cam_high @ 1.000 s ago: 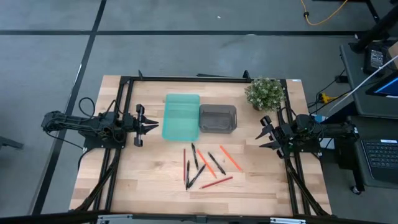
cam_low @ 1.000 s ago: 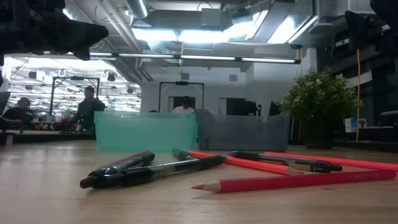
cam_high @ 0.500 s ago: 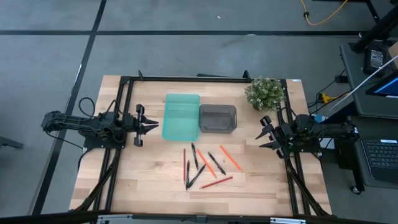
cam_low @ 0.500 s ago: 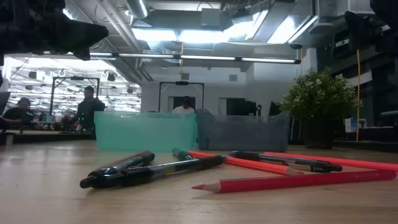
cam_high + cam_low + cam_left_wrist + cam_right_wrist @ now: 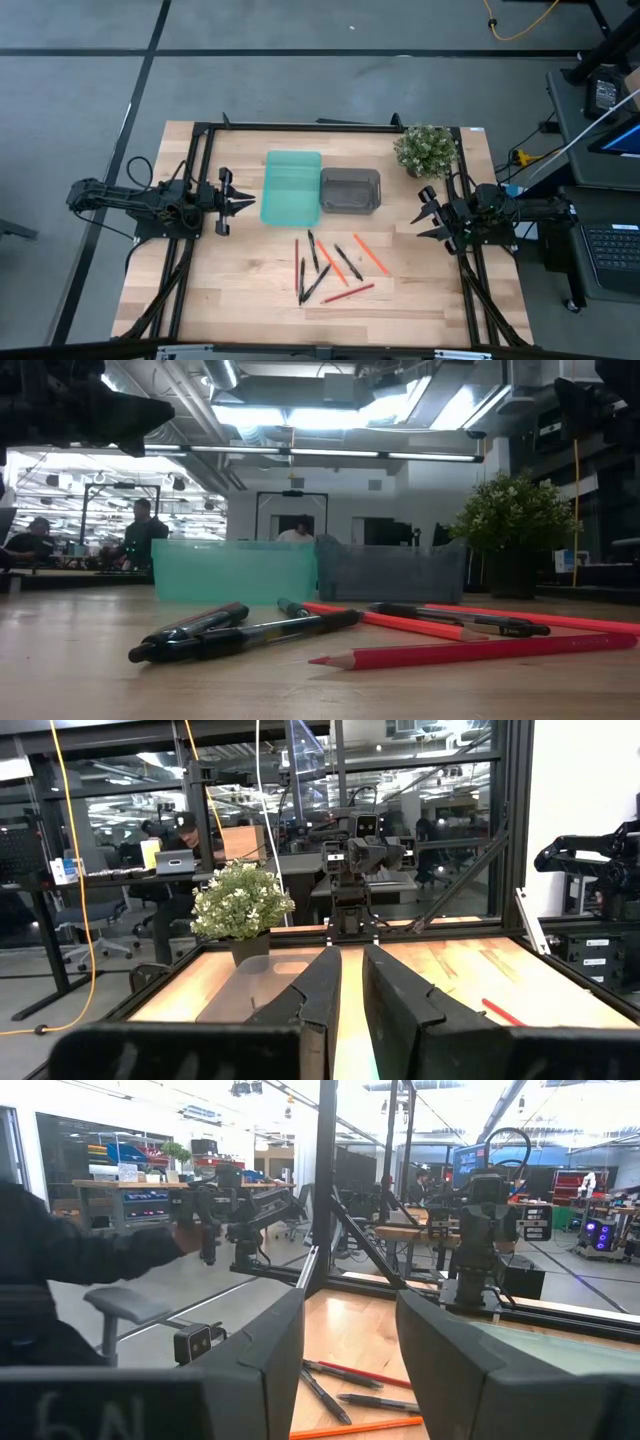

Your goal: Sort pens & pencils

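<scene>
Several pens and pencils (image 5: 330,268) lie loose on the wooden table, near of the trays: black ones (image 5: 240,632) and orange or red ones (image 5: 470,651), some crossing each other. My left gripper (image 5: 245,203) hovers at the table's left side, beside the teal tray (image 5: 291,187). It is open by a narrow gap (image 5: 352,965) and holds nothing. My right gripper (image 5: 418,214) hovers at the table's right side, partly open (image 5: 350,1330) and holding nothing. It points toward the pens (image 5: 340,1385).
A grey tray (image 5: 350,190) stands against the teal tray's right side. A potted plant (image 5: 426,150) is at the far right corner, close to my right arm. A black frame (image 5: 300,125) runs along the table's edges. People show in the room behind (image 5: 140,535).
</scene>
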You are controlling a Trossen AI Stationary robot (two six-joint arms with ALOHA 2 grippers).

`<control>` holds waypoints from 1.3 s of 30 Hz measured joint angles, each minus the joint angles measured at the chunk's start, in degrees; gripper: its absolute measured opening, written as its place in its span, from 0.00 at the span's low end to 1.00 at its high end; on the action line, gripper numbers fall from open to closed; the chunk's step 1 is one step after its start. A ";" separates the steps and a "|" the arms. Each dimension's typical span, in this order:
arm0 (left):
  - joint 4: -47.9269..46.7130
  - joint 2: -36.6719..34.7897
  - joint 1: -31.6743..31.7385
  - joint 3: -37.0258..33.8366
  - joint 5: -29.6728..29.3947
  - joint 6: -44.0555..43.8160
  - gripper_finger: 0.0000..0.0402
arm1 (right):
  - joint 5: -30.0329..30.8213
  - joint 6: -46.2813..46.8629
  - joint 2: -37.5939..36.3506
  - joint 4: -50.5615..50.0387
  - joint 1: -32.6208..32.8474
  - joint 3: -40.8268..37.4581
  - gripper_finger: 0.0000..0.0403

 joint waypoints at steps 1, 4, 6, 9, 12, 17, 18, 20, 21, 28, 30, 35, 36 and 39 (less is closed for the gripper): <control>0.00 -0.02 -0.02 0.00 -0.02 0.00 0.10 | 0.00 0.00 0.00 0.00 -0.01 0.00 0.40; 0.00 0.00 -0.01 -0.01 -0.02 0.01 0.10 | 0.00 0.00 0.00 0.00 0.00 0.01 0.40; 0.00 -0.02 -0.01 -0.01 -0.02 0.01 0.10 | 0.00 0.00 0.00 0.01 -0.01 0.02 0.40; 0.00 0.00 -0.02 0.00 0.00 0.00 0.10 | 0.00 0.00 0.00 0.00 -0.02 0.00 0.40; 0.00 -0.02 -0.02 -0.01 -0.01 0.01 0.10 | 0.00 0.00 0.00 0.02 -0.02 0.00 0.40; 0.02 0.00 -0.02 0.00 0.00 0.00 0.10 | 0.00 0.00 0.00 0.02 0.00 0.00 0.40; 0.02 -0.01 -0.01 0.00 -0.01 -0.01 0.10 | 0.00 0.00 0.00 0.02 0.00 0.02 0.40; 0.02 -0.01 -0.01 -0.01 0.00 -0.29 0.10 | 0.00 0.00 0.00 0.02 -0.01 0.01 0.40; 0.02 -0.01 -0.01 0.00 0.00 -0.80 0.10 | 0.00 0.00 0.00 0.02 -0.02 0.00 0.40; 0.02 0.00 0.00 -0.02 0.00 -3.30 0.10 | 0.00 0.00 0.00 0.02 0.00 0.01 0.40; 0.02 -0.01 -0.02 -0.01 0.00 -3.32 0.10 | 0.00 0.00 0.00 0.02 -0.01 0.00 0.40; 0.02 0.00 0.00 -0.02 0.00 -3.46 0.10 | -0.01 0.00 0.00 0.02 -0.01 0.01 0.40; 0.05 0.00 -0.01 0.00 0.00 -3.52 0.10 | -0.01 0.00 0.00 0.02 -0.02 0.00 0.40; 0.07 -0.02 -0.01 -0.01 0.00 -4.26 0.10 | 0.00 0.00 0.00 0.02 -0.01 0.02 0.40</control>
